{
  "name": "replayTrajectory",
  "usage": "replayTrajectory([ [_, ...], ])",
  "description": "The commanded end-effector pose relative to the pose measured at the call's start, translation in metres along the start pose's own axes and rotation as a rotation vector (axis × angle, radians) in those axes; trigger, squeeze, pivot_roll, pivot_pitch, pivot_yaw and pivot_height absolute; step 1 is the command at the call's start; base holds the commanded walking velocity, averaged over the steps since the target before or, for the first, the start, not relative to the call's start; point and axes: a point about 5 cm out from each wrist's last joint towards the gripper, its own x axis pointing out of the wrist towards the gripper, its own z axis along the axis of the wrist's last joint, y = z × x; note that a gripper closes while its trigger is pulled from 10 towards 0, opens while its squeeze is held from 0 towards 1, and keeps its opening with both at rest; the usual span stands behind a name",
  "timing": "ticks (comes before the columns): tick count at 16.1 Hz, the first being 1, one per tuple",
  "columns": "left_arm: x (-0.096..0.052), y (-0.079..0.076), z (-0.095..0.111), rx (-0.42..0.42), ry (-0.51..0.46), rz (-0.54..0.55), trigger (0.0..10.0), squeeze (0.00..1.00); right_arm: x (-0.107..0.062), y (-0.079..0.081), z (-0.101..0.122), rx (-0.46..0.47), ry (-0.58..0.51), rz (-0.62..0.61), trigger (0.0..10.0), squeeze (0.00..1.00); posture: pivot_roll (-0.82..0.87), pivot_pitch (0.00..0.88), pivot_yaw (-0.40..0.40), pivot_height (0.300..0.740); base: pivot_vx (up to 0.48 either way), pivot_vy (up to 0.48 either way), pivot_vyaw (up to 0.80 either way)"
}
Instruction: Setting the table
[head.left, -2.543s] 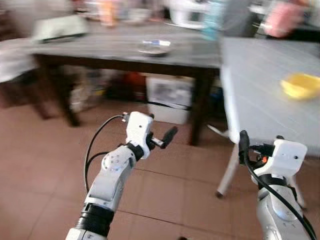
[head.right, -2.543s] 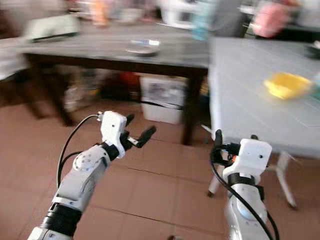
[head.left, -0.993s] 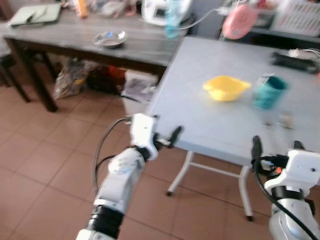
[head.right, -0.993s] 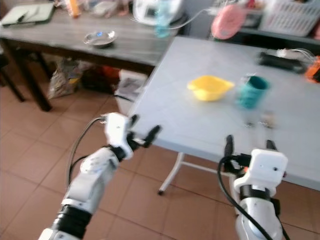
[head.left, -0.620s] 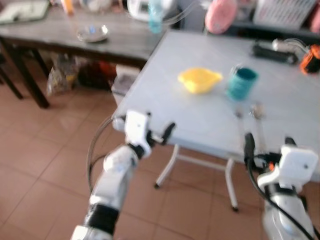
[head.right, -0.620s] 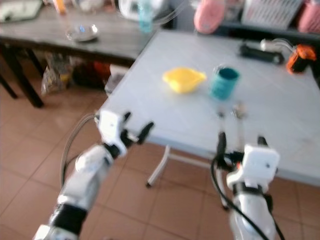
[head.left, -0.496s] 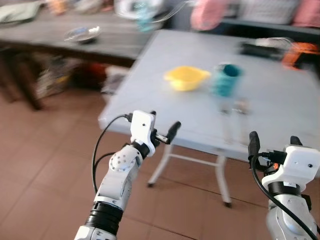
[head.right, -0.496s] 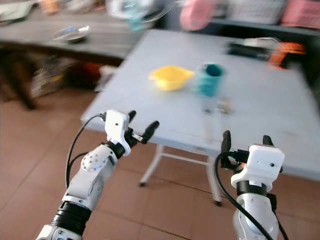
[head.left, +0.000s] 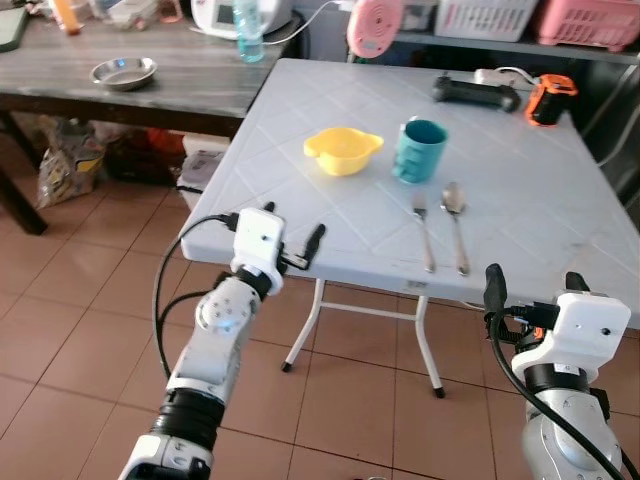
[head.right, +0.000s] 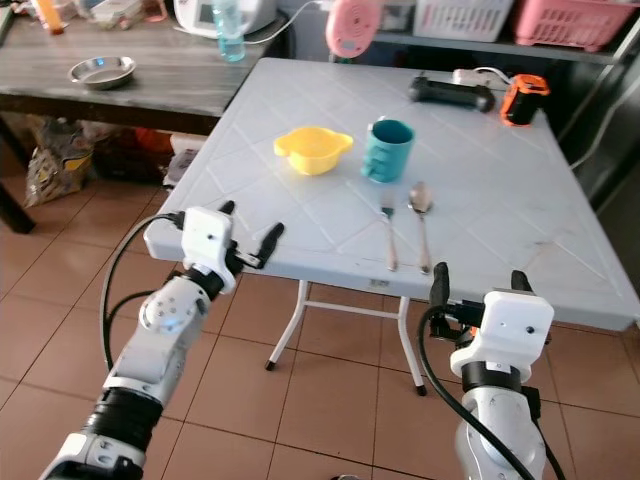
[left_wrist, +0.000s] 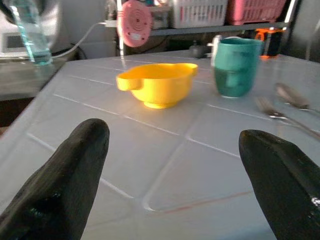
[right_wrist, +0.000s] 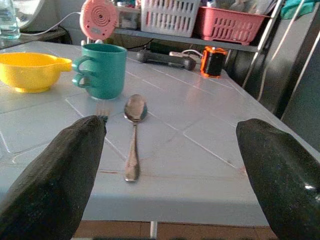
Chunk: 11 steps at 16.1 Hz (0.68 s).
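On the white table (head.left: 520, 200), yellow bowl (head.left: 342, 150) beside teal mug (head.left: 418, 150); both grippers' jaws apart.

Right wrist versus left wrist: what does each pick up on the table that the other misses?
Right wrist alone: the spoon end to end. Left wrist alone: more of the fork. Both share the yellow bowl, teal mug, pink round gadget, white table and open fingers.
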Motion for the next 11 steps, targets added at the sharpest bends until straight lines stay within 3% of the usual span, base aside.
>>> replayTrajectory([
  [1, 0.003, 0.002, 0.003, 0.016, -0.014, 0.015, 10.0, 0.00, 0.000, 0.001, 0.000, -0.001, -0.006, 0.000, 10.0, 0.00, 0.04, 0.122, -0.003, 0.740, 0.000, 0.000, 0.00],
  [3, -0.001, 0.016, 0.005, 0.083, -0.032, 0.086, 10.0, 0.00, 0.000, 0.002, 0.001, -0.004, -0.012, 0.002, 10.0, 0.00, 0.05, 0.123, 0.001, 0.740, 0.000, 0.000, 0.00],
  [5, -0.006, 0.023, 0.001, 0.095, -0.022, 0.100, 10.0, 0.00, -0.001, 0.001, 0.000, -0.004, -0.012, -0.001, 10.0, 0.00, 0.05, 0.123, 0.003, 0.740, 0.000, 0.000, 0.00],
  [7, -0.024, 0.040, -0.005, 0.137, 0.004, 0.132, 10.0, 0.00, -0.002, -0.001, 0.000, -0.002, -0.012, -0.012, 10.0, 0.00, 0.06, 0.121, 0.006, 0.740, 0.000, 0.000, 0.00],
  [11, -0.045, 0.055, -0.016, 0.167, 0.057, 0.171, 10.0, 0.00, -0.012, -0.004, -0.006, 0.003, 0.016, -0.022, 10.0, 0.00, 0.07, 0.122, 0.003, 0.740, 0.000, 0.000, 0.00],
])
